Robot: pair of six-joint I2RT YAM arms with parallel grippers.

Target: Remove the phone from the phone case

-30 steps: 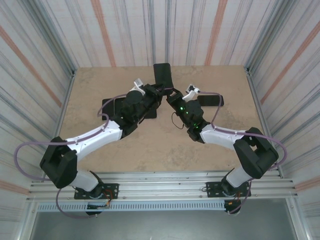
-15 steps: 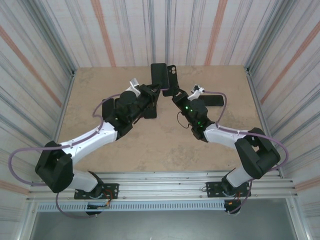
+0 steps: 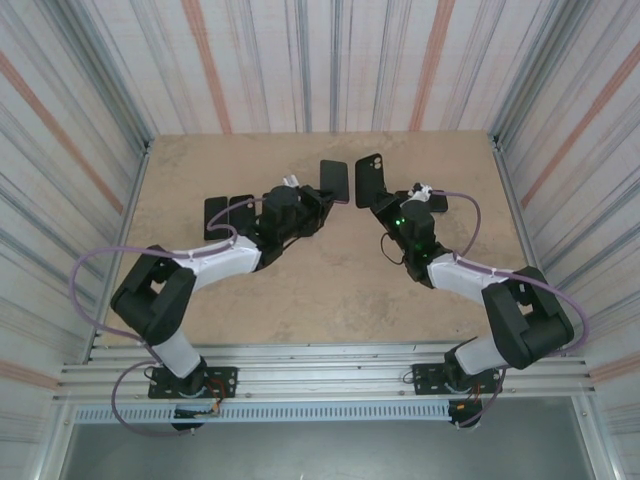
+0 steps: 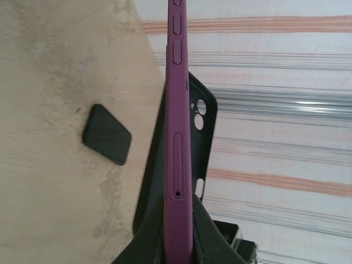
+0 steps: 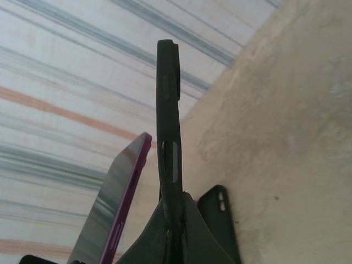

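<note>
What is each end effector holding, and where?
Left end effector: purple phone, clamped near one short end. Right end effector: black case, at the end opposite its camera cutout.

Tight gap mid-bench, open ground up front

The raised purple phone (image 3: 335,182) and black case (image 3: 369,180) stand just apart. Several spare cases (image 3: 216,213) lie flat at left and a dark handset (image 3: 438,203) at right, while the near bench (image 3: 320,290) lies open.

Light is falling even and diffuse, probably from overhead. Shadows on the table (image 3: 330,300) are showing faint and soft. Phone (image 5: 110,214) glass is reflecting the striped wall (image 5: 66,66). Wrist views are softening slightly at the near edge.
</note>
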